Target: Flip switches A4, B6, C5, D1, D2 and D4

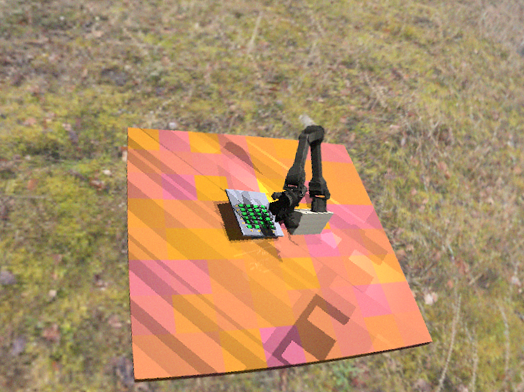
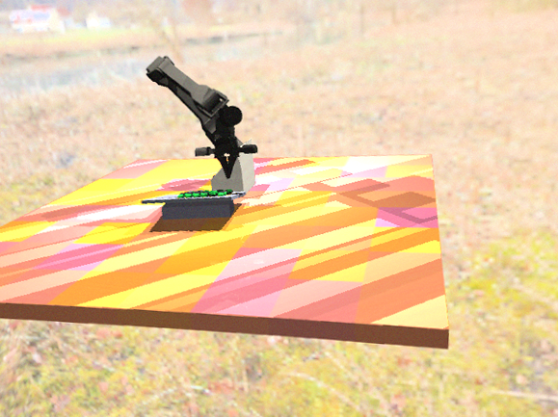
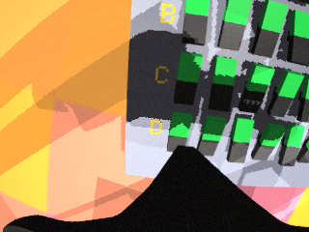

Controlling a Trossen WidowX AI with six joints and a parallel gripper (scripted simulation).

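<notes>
Our black, tapering parallel-jaw claw (image 1: 277, 213) (image 2: 229, 171) (image 3: 185, 154) was clenched on nothing, its tip above the near side of the pale grey, raised panel (image 1: 252, 196) (image 2: 154, 201) (image 3: 145, 166). We judged the step in hand to be the row D presses: in the wrist view, the tip lined up between the green-and-dark rocker switch D1 (image 3: 180, 130) and its right-hand neighbour D2 (image 3: 210, 130). We could not tell which ends stood raised or which flips were done. The next move called for centring over one rocker, then a short, straight push on its raised end. Left of D1 lay a bare lettered margin, giving us room; rightward and toward the far rows, neighbours crowded close. Beyond the near edge, the pale upright plate (image 1: 311, 223) (image 2: 238, 173) by the black jointed arm (image 1: 300, 160) (image 2: 189, 87) limited retreat, so lifting looked safer.
</notes>
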